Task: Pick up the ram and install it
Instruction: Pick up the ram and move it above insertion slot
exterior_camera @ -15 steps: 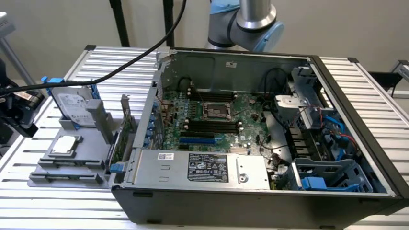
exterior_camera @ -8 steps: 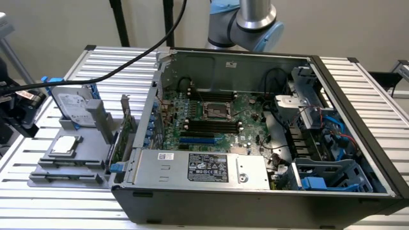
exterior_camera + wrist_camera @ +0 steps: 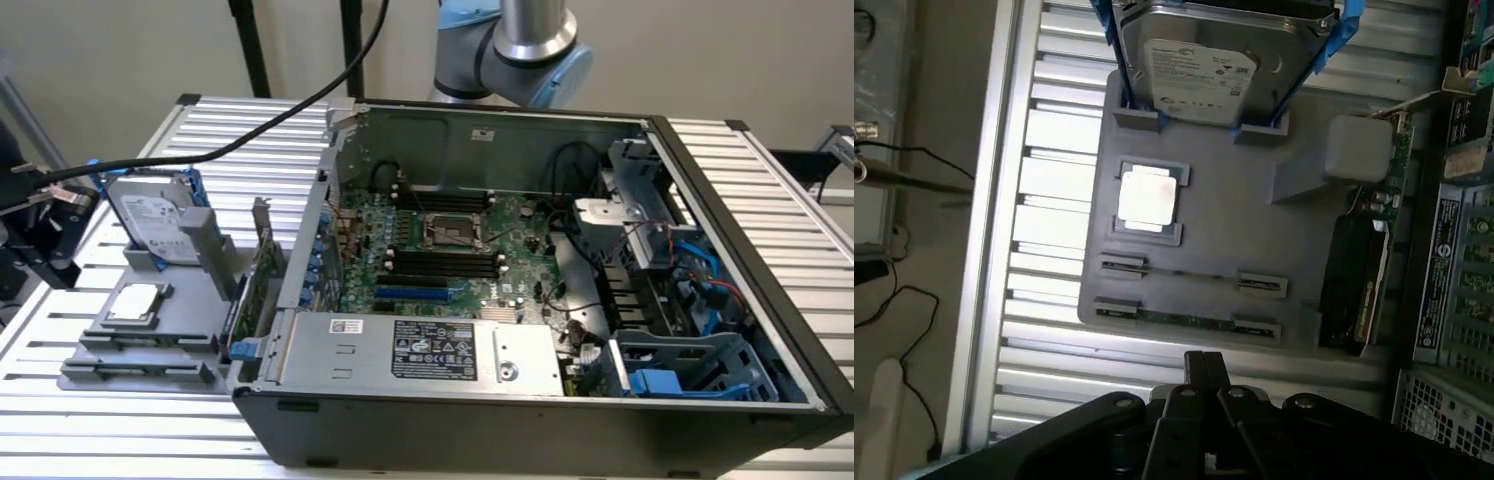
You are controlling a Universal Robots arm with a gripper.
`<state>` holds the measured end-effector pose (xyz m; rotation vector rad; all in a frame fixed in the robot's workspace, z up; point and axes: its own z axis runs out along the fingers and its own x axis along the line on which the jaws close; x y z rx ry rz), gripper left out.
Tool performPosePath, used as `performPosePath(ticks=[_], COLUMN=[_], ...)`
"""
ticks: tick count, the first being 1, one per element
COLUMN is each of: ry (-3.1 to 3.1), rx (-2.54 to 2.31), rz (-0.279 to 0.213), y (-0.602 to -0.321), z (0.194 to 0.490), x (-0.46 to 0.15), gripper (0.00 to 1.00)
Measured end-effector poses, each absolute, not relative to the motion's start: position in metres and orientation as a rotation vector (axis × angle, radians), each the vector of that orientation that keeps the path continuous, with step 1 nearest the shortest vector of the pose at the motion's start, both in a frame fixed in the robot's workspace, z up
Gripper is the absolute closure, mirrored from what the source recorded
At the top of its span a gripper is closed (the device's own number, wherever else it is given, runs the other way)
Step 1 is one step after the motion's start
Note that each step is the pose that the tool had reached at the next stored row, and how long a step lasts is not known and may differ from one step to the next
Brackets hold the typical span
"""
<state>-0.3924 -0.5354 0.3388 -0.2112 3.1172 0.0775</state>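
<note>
Where the wrist view looks down past the arm's end, the gripper (image 3: 1204, 368) has its black fingers closed together, nothing between them, above the slatted aluminium table (image 3: 1054, 130) just beside the edge of a grey parts holder (image 3: 1254, 230). Item, the ram (image 3: 1184, 319): a thin green stick standing on its long edge in the holder's slot row nearest the gripper, its ends seated in two small grey clips; near the fingertips but apart from them. Item, a second slot row just beyond it, showing only a thin dark line; what it holds cannot be told. Item, a square silver processor chip (image 3: 1147, 197) lying flat in a recess of the same holder. Item, a silver hard drive (image 3: 1204, 65) in a blue frame, propped upright at the holder's far end. Item, an expansion card (image 3: 1369, 270) with a metal bracket, standing on edge along the holder's side next to the computer. Item, in the exterior view, an open black computer case (image 3: 534, 420) lying on the table to the right of the holder, with a green motherboard (image 3: 441, 240), a row of black memory slots (image 3: 441, 265) and a grey power supply (image 3: 427, 350) inside. Item, the robot arm (image 3: 534, 40) behind the case.
</note>
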Motion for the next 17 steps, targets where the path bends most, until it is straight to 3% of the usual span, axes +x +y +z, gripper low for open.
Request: performPosePath(ticks=[17], ry=[3.061], rx=[-0.692], rz=[0.080], y=[-0.5354], z=[0.3303], x=[-0.3924], gripper=[0.89])
